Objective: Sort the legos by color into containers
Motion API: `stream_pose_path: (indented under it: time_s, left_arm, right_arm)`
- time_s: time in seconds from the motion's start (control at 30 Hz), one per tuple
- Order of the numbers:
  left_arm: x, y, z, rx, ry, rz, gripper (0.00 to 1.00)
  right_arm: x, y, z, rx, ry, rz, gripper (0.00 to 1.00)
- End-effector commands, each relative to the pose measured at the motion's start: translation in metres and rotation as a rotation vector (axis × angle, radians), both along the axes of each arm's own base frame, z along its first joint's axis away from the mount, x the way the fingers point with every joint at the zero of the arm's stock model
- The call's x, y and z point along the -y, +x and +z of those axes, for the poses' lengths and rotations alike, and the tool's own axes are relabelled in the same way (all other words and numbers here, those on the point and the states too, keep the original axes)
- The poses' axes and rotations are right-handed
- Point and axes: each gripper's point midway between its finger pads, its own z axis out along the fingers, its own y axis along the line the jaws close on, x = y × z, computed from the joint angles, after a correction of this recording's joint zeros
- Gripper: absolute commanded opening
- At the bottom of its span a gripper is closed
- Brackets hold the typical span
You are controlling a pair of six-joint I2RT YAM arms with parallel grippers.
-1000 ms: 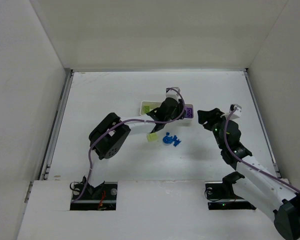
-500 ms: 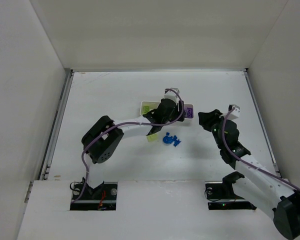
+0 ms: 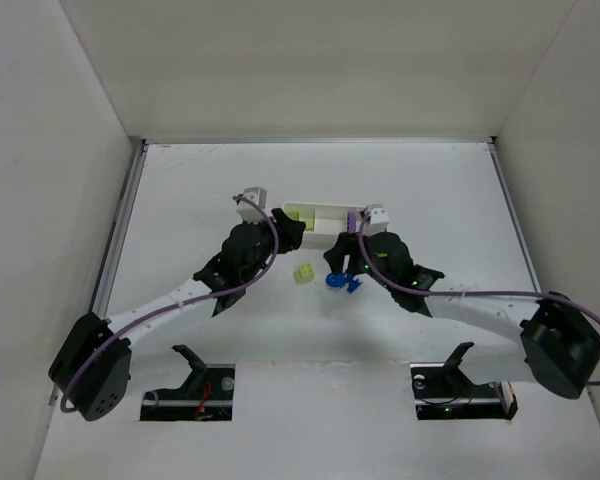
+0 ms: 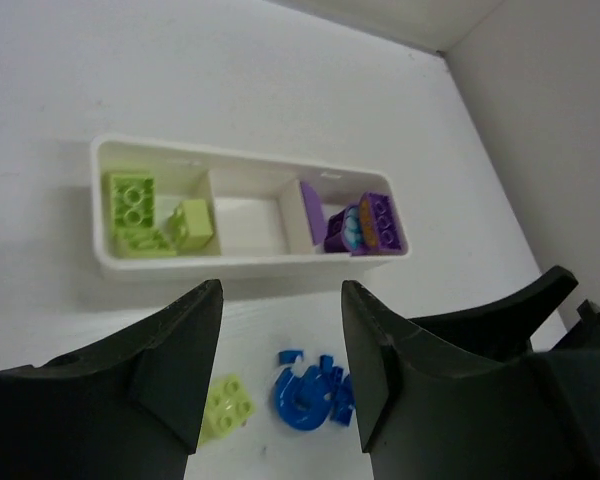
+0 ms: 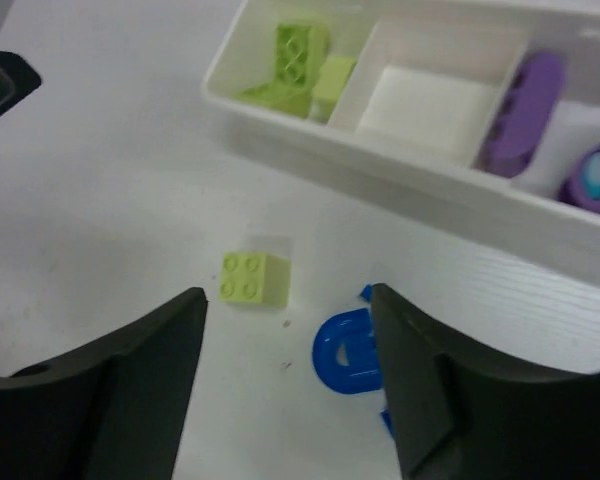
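The left hand [image 4: 280,305] and right hand [image 5: 286,300] are held open, empty. A small lime-green plastic brick [image 5: 253,277] and blue plastic pieces [image 5: 345,352] are seen on the white table [image 5: 100,150], near the long white divided plastic tray [image 5: 400,192].

The tray [image 5: 360,155] is cut off at one end, a purple lego [image 5: 595,190] with it; near the tray, a finger [image 5: 430,400] half-hides the blue lego [image 5: 342,355]. Its shape is unclear.

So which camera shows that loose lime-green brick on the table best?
The right wrist view: the lime-green brick lies whole and near, its four studs plain. The left wrist view shows it low in the frame, right beside the left fingers. The top view shows it only as a small speck.
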Motion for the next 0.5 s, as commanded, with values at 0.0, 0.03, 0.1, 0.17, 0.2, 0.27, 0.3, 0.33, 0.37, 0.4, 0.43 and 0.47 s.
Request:
stream_pose_path:
  time_s: [0.0,0.03,0.1,0.17,0.2,0.27,0.3,0.33,0.37,0.4,0.43,0.47]
  left_arm:
    - [-0.031,-0.010,-0.028,-0.063,-0.014,0.076,0.48]
    - [-0.040,-0.013,-0.037,-0.084,-0.011,0.093,0.48]
    - [-0.054,-0.021,-0.054,-0.118,-0.012,0.116,0.48]
    - [-0.063,-0.025,-0.066,-0.141,-0.013,0.132,0.48]
    - [-0.066,-0.027,-0.071,-0.150,-0.015,0.137,0.48]
    - [-0.072,-0.030,-0.077,-0.165,-0.019,0.142,0.48]
    - [-0.075,-0.031,-0.080,-0.169,-0.021,0.146,0.48]
    - [-0.078,-0.032,-0.082,-0.171,-0.026,0.153,0.48]
    - [-0.081,-0.033,-0.084,-0.175,-0.032,0.161,0.48]
    - [-0.083,-0.033,-0.086,-0.180,-0.034,0.164,0.48]
    - [-0.084,-0.034,-0.087,-0.184,-0.038,0.163,0.48]
    - [-0.085,-0.035,-0.089,-0.188,-0.041,0.160,0.48]
  right_arm:
    - [-0.040,-0.010,0.000,0.026,-0.092,0.182,0.76]
    - [-0.048,-0.012,-0.005,0.017,-0.107,0.206,0.78]
    - [-0.063,-0.016,-0.015,-0.003,-0.141,0.245,0.82]
    - [-0.072,-0.014,-0.022,-0.020,-0.164,0.256,0.83]
    - [-0.076,-0.012,-0.025,-0.028,-0.172,0.259,0.82]
    - [-0.081,-0.007,-0.032,-0.044,-0.189,0.254,0.79]
    - [-0.084,-0.005,-0.035,-0.052,-0.196,0.250,0.75]
    - [-0.085,-0.003,-0.038,-0.062,-0.204,0.249,0.72]
    - [-0.086,-0.001,-0.044,-0.075,-0.218,0.245,0.70]
    - [-0.086,0.001,-0.048,-0.085,-0.230,0.236,0.69]
    - [-0.086,0.003,-0.052,-0.091,-0.243,0.226,0.68]
    - [-0.085,0.006,-0.055,-0.096,-0.258,0.213,0.66]
